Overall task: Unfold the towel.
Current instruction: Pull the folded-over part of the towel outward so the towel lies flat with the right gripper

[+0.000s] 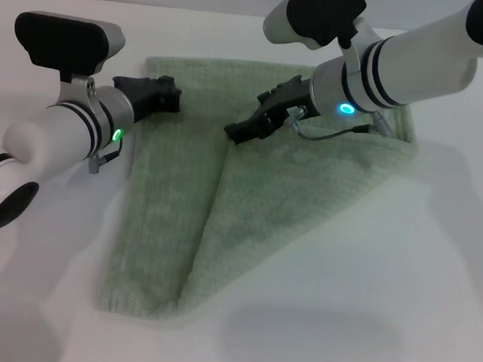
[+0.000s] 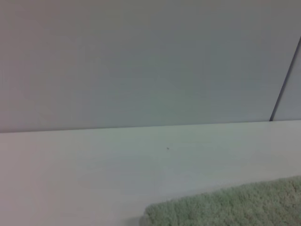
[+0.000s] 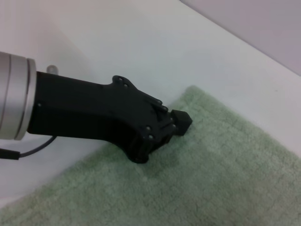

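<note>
1. The left gripper (image 1: 166, 93) hovered at the far left edge of the towel (image 1: 263, 224), its fingers (image 3: 176, 121) pressed together, nothing pinched.
2. The towel lay on the white table (image 1: 434, 269), partly folded, one diagonal flap spreading beneath the right fingertips.
3. The right gripper (image 1: 238, 132) sat over the fold's crest; whether its fingers were spread, I cannot tell.

Head camera looks down from above; both wrist cameras close, low, sharing towel (image 1: 223, 205).

towel (image 1: 264, 207): nubby matt terry cloth | table (image 1: 431, 310): smooth white, matt
</note>
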Robot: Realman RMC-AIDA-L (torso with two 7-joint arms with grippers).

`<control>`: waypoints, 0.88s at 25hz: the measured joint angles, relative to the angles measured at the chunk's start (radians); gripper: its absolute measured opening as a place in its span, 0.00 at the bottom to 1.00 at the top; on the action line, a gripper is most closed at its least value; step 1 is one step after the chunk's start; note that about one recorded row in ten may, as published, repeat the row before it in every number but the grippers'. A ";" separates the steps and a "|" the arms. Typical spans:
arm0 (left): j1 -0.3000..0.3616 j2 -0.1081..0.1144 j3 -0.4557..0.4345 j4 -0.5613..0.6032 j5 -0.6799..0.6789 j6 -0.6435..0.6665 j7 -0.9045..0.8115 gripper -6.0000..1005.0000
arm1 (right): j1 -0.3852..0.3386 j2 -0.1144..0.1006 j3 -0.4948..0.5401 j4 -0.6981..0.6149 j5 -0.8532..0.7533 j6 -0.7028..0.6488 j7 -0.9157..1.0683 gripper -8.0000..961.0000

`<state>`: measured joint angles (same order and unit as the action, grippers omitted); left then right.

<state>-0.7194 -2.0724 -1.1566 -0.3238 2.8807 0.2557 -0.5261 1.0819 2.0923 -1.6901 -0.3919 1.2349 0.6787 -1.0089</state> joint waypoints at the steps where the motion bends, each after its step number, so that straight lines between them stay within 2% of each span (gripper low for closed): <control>1: 0.000 0.000 0.000 0.000 0.000 0.000 0.000 0.00 | 0.000 0.000 -0.002 0.002 0.000 -0.001 0.000 0.84; 22: 0.006 0.000 0.000 0.000 0.000 0.000 0.000 0.00 | -0.002 0.000 -0.024 0.002 0.004 -0.002 0.003 0.84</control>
<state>-0.7129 -2.0724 -1.1566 -0.3237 2.8807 0.2554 -0.5261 1.0803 2.0923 -1.7145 -0.3896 1.2390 0.6771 -1.0064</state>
